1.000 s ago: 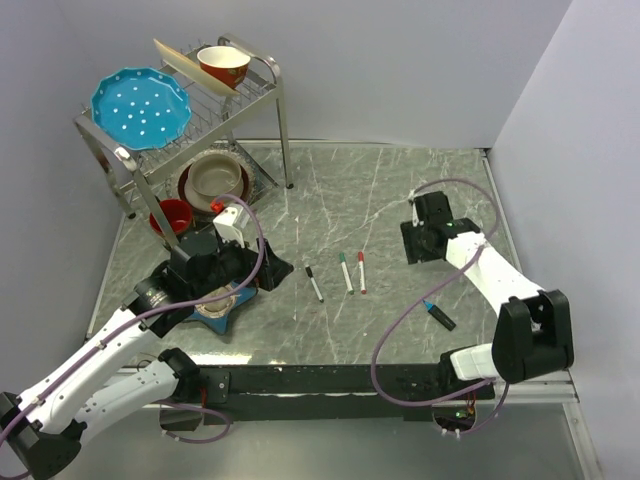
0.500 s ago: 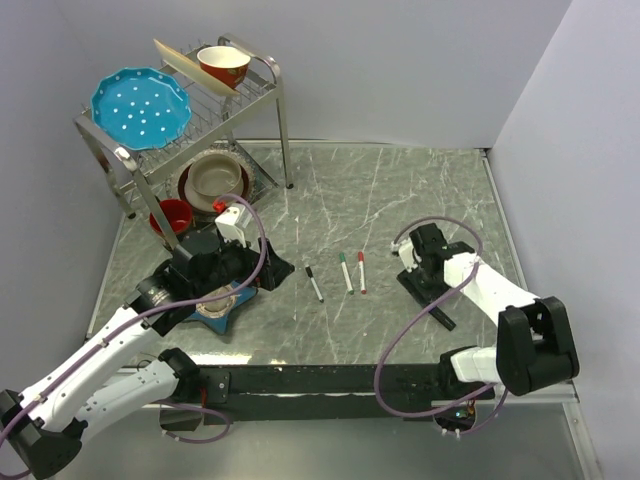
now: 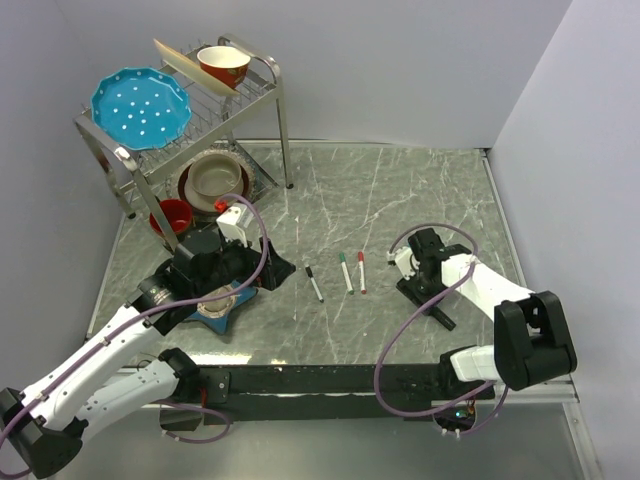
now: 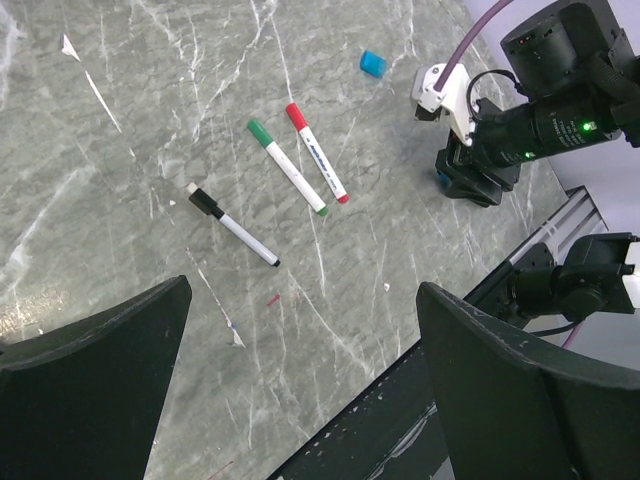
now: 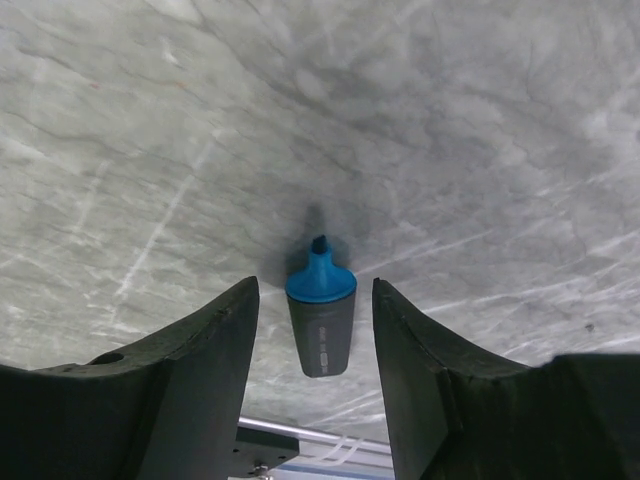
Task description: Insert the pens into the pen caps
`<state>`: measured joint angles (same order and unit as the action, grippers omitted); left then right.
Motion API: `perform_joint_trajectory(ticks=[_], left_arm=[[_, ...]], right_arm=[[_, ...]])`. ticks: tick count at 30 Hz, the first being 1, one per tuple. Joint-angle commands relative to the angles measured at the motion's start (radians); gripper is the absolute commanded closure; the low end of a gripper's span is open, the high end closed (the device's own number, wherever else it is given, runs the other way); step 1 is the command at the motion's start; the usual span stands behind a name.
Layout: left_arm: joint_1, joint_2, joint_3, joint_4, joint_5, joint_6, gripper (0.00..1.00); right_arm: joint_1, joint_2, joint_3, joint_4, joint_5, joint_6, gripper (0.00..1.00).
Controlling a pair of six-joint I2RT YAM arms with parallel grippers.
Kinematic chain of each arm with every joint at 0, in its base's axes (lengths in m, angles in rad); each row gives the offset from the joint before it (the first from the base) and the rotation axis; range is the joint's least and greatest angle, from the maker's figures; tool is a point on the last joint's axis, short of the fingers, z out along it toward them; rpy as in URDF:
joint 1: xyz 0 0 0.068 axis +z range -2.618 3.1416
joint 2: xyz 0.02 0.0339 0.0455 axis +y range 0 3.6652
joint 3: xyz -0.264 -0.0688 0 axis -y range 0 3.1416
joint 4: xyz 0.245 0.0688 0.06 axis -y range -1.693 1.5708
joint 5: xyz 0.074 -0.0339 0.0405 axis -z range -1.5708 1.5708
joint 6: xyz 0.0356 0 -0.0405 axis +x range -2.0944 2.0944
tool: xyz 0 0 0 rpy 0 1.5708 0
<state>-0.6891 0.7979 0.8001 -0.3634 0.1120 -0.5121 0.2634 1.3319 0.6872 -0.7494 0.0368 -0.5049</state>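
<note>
— How's the right gripper (image 5: 314, 292)?
— Jaws parted, straddling the thick dark-grey marker pen with the blue tip (image 5: 322, 335), gaps either side; it lies on the grey marble table (image 5: 300, 120). The left gripper (image 4: 305, 290) gapes, empty.

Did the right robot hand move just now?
Yes. The right gripper came nearer the table's front edge, from farther back than the red-capped pen to level with it, and now straddles the dark blue-tipped marker.
</note>
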Motion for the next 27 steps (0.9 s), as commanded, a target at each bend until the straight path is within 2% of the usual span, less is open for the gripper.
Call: perform_joint_trajectory(ticks=[1,7,11,12,14,22,26,27], left_arm=[[0.003,-0.017,0.007,0.038,0.009,0.011,0.01],[0.005,-0.019,0.010,0.034,0.008,0.014,0.00],[0.003,-0.023,0.011,0.035,0.006,0.012,0.01],[0.003,-0.025,0.011,0.032,0.000,0.011,0.01],[0.005,-0.026,0.011,0.029,0.000,0.014,0.01],[0.007,-0.037,0.014,0.017,-0.021,0.026,0.01],[0.007,-0.055,0.013,0.026,-0.046,0.001,0.01],[0.007,-0.060,0.010,0.033,-0.044,-0.003,0.01]], right_arm=[[-0.035,0.024,-0.005,0.013,0.015,-0.024,0.44],[-0.067,0.098,0.006,0.010,-0.003,-0.043,0.45],[-0.078,0.119,0.009,0.012,-0.015,-0.047,0.50],[-0.078,0.122,0.011,0.009,-0.018,-0.047,0.59],[-0.076,0.122,0.021,0.010,-0.014,-0.044,0.69],[-0.047,0.089,0.110,0.027,-0.034,-0.004,0.88],[-0.009,-0.029,0.207,0.044,-0.118,0.072,1.00],[0.000,-0.057,0.218,0.050,-0.133,0.086,1.00]])
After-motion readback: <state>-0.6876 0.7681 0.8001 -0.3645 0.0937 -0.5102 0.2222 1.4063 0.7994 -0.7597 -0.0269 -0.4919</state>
